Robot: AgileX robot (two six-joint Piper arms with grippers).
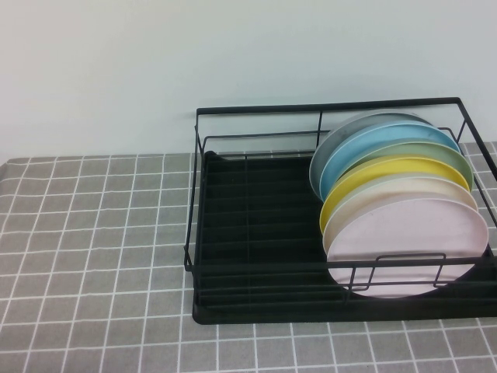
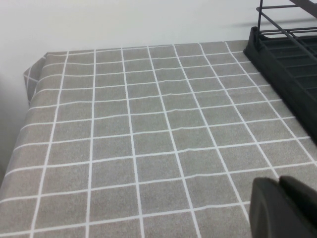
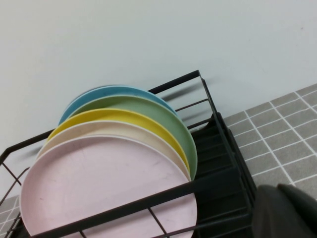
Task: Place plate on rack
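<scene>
Currently I see the rack sitting on the grey checked tablecloth, toward the right half of the table and close to the pale wall. Its black slatted tray base is bare on the left side; the right side carries a leaning row of plates. The plate, pale pink, stands nearest my side at the front of that row, tilted back, its lower edge down behind the rack's front wire rail. Just behind it, overlapping, is an off-white plate, then a yellow plate, a green plate, a blue plate and a grey plate at the far end. From the right wrist camera the pink plate fills the lower part of the view behind a rack wire, with the same stack fanned behind it. The right gripper shows only as a dark shape near the rack's outer side, fingers clenched, holding nothing I can see. The left gripper hovers over bare tablecloth, apart from the rack's left end, also clenched and empty. Neither gripper appears in the high view.
</scene>
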